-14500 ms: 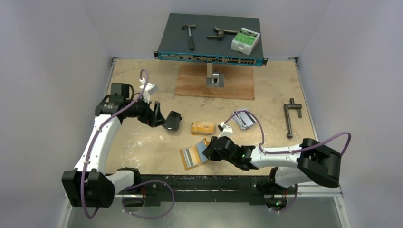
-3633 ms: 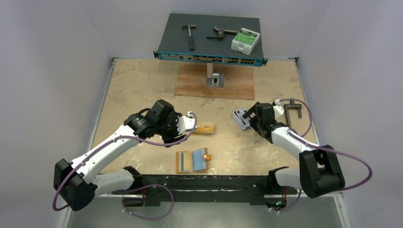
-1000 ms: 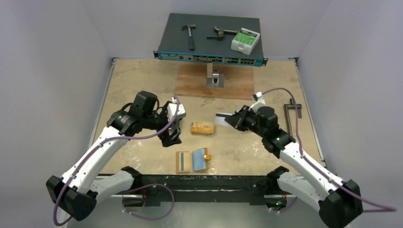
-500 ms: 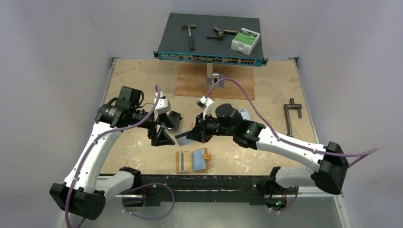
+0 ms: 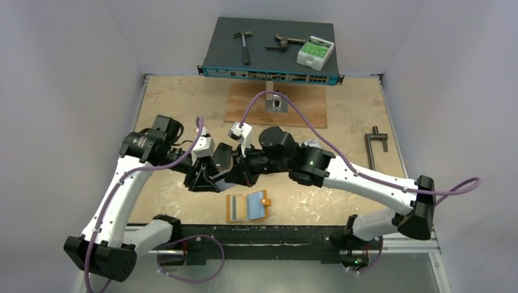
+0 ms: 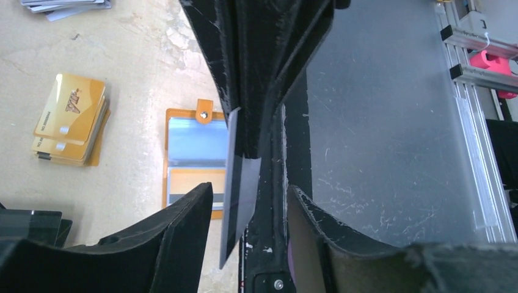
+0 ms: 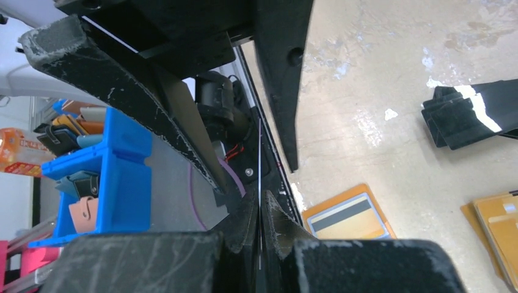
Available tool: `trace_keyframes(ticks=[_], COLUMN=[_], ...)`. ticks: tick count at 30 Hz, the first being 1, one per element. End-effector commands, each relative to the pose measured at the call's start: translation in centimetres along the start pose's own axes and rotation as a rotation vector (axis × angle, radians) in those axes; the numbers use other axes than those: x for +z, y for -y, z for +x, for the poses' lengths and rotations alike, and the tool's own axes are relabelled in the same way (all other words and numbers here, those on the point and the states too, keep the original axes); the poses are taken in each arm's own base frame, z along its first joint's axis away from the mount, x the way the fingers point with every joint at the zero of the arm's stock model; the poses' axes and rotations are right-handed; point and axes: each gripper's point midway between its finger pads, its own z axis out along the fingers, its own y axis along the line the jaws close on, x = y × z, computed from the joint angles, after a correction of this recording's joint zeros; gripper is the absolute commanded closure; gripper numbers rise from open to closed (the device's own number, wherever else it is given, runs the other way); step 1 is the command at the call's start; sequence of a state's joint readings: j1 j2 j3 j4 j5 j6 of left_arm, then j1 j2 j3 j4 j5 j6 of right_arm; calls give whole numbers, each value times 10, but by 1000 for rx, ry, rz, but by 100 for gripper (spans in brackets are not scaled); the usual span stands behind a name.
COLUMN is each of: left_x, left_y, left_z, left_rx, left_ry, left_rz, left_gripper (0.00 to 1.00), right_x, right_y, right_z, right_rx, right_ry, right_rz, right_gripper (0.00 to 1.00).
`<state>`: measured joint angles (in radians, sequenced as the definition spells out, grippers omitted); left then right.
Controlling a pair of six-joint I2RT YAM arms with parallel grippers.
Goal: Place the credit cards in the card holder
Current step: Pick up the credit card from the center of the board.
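We see the card holder point(image 5: 247, 207) lying open and flat on the table, near its front edge, with the snap tab sticking out of one short side. Its greyish clear sleeves face up, and one of them shows a yellow-orange card with a dark stripe.

Just beyond the holder's far left corner, raised off the table, the two grippers meet tip to tip. The right gripper point(image 7: 259, 210) has its fingers pressed together on a silver-grey card point(image 6: 238, 189), pinching it by one end. The card stands on edge, so in the right wrist view we see it only as a thin line.

The left gripper point(image 6: 250, 189) reaches in from the opposite side. Its fingers are spread, and the free end of that card hangs in the gap between them. In the left wrist view we see space between the card and each left finger, though the finger on the holder's side is much the closer. We cannot tell whether it brushes the card.

From that view the held card hangs over the holder's long edge nearest the table front, well above it.

The yellow-orange card stack point(image 6: 70, 119) rests on the table near the holder but apart from it, on the side away from the table front. A stack of silver-grey cards point(image 6: 64, 5) lies further off on that same side.
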<state>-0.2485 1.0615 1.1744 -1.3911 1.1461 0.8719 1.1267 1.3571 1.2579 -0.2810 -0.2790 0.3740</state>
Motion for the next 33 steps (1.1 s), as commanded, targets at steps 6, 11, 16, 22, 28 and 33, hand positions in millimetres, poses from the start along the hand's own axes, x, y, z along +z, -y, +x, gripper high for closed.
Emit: trace_keyframes(ticks=[6,11,16,22,28,33], left_x=[-3,-1,2,-10,-24,-26], left_y=[17,15,12,16,38,46], left_z=[-11,-16,-25,-56,-81,-86], left_rx=[67,47,-10,-140,-107,-96], left_ry=[56,90,146,280,369,396], left_rz=[41,41,56,133,177,191], left_gripper=[93,100,100,100,100,100], right_x=[-14,-11,-21,-84,-97,-80], right_y=[-8,-15,-13,-2,-8,-19], right_z=[-21,-32,-48,-79,-63,-62], right_rx=[-92,-105,-56,58,127,111], right_ry=[5,52,222,588,659,648], right_rz=[13,-3,10,85,-9,-97], right_gripper=[100,100,72,39,39,43])
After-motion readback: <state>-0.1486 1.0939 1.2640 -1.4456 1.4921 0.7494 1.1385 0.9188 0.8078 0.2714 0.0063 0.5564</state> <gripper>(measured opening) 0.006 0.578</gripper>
